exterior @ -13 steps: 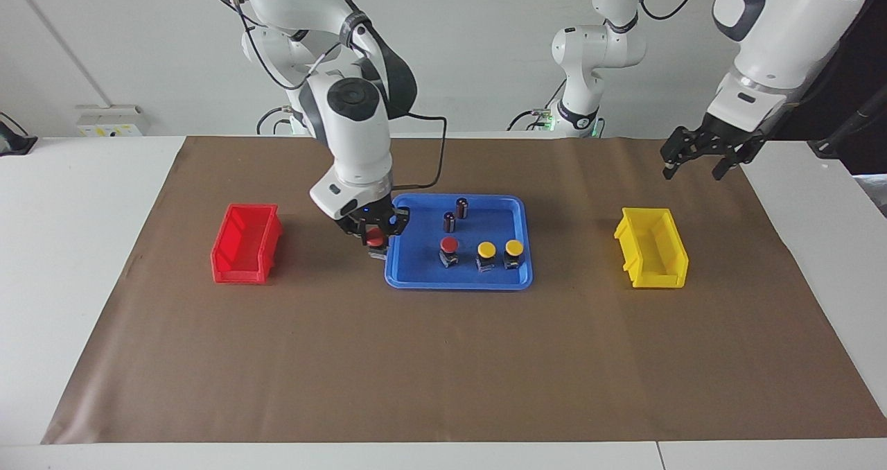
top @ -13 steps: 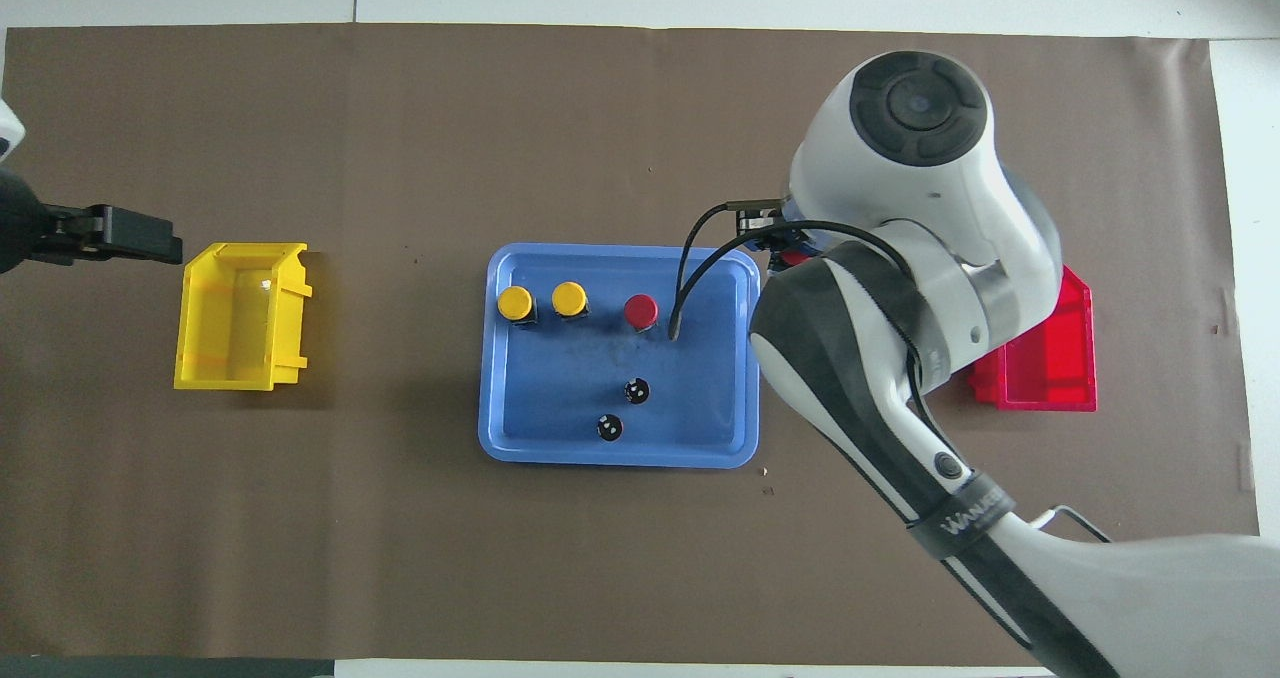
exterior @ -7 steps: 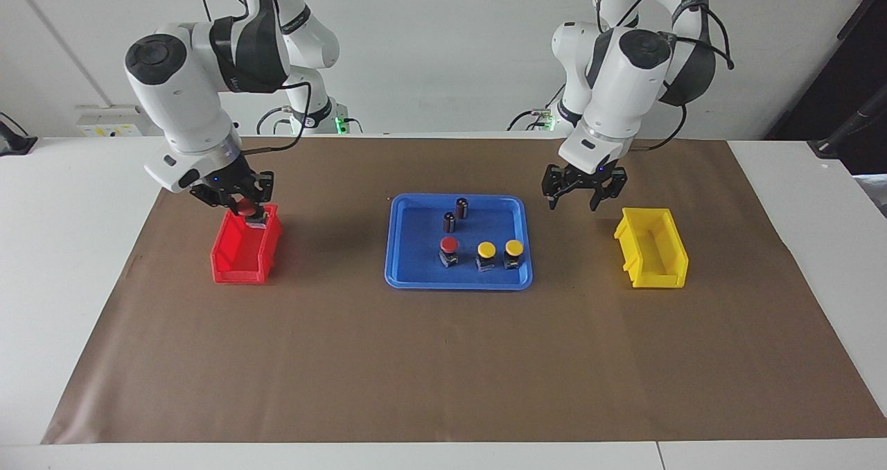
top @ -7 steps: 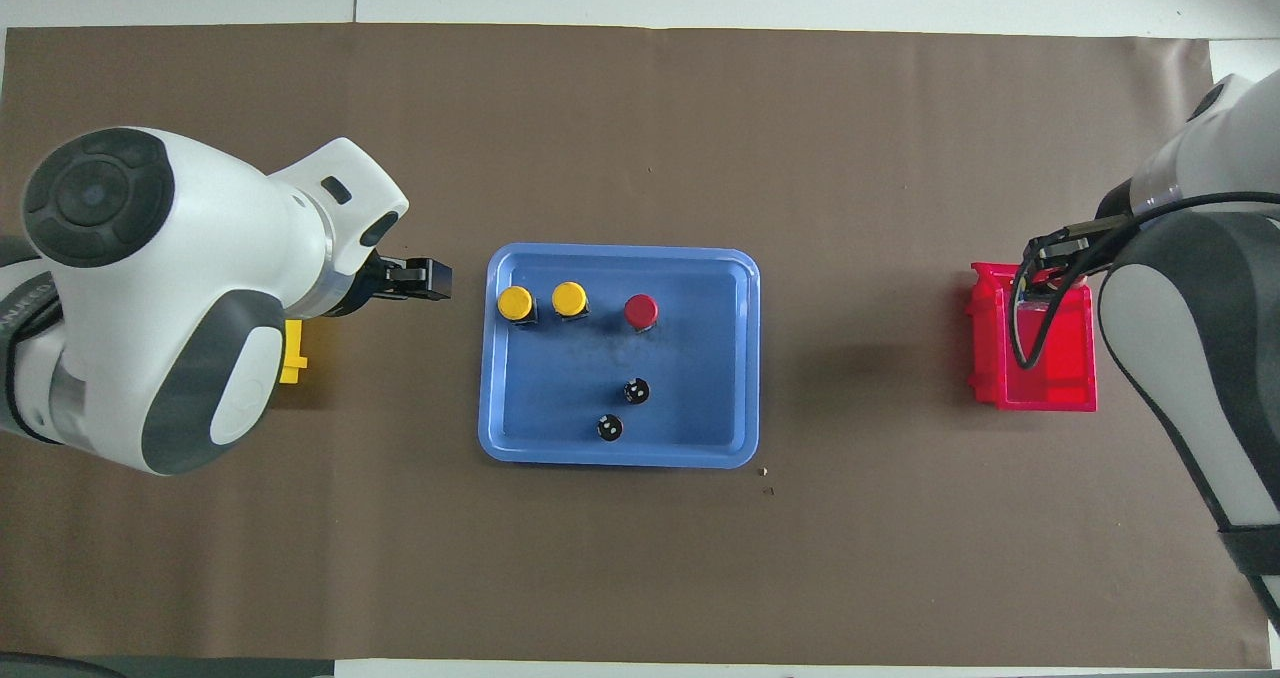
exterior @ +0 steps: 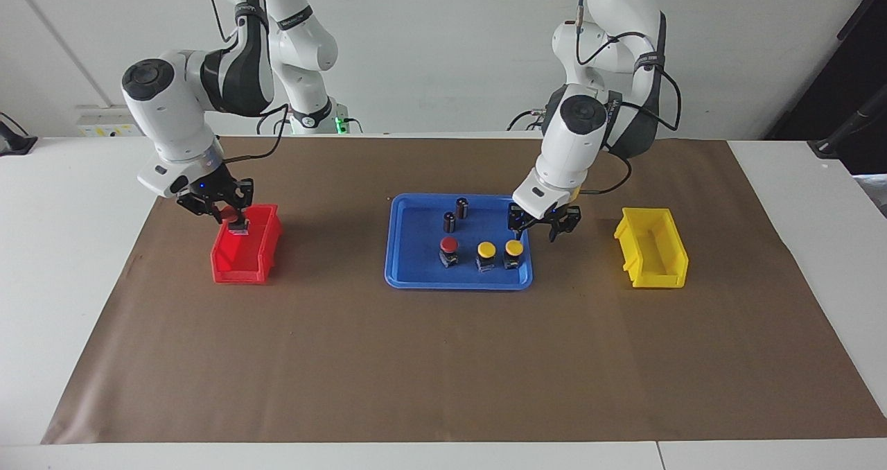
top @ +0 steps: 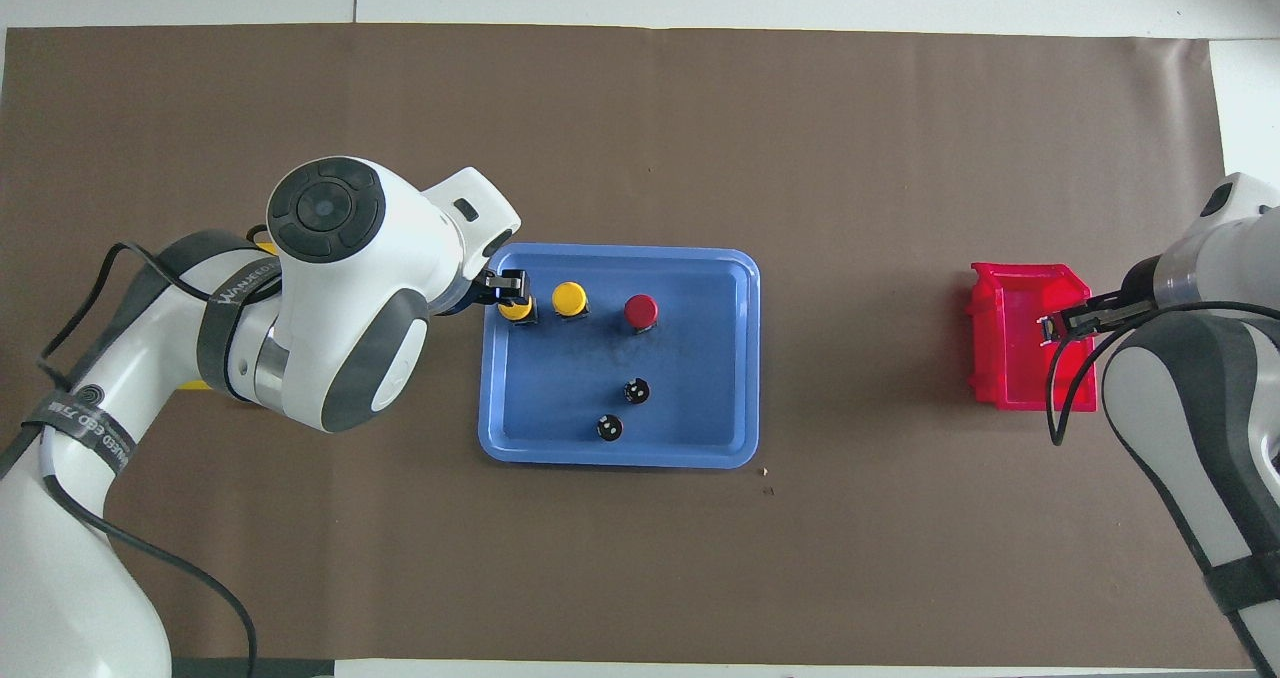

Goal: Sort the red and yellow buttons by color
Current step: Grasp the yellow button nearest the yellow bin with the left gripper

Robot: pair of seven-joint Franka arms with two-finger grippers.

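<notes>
Facing view alone shows right gripper [exterior: 229, 218] clamping a red button [exterior: 229, 213]; left gripper [exterior: 537, 231] jaws apart.

The left arm [top: 330, 298] is showing a dark band [top: 235, 283] reading "WANDELBOTS"; nothing else legible is showing anywhere on the tabletop [top: 640, 568].

1. The facing view looks from high across the table [exterior: 83, 262] toward both robots, taking in the whole brown mat [exterior: 443, 359].
2. The overhead view looks steeply down from above the robots' end.
3. Both share the mat, blue tray [exterior: 416, 276] [top: 720, 358] and bins, half a turn apart.
</notes>
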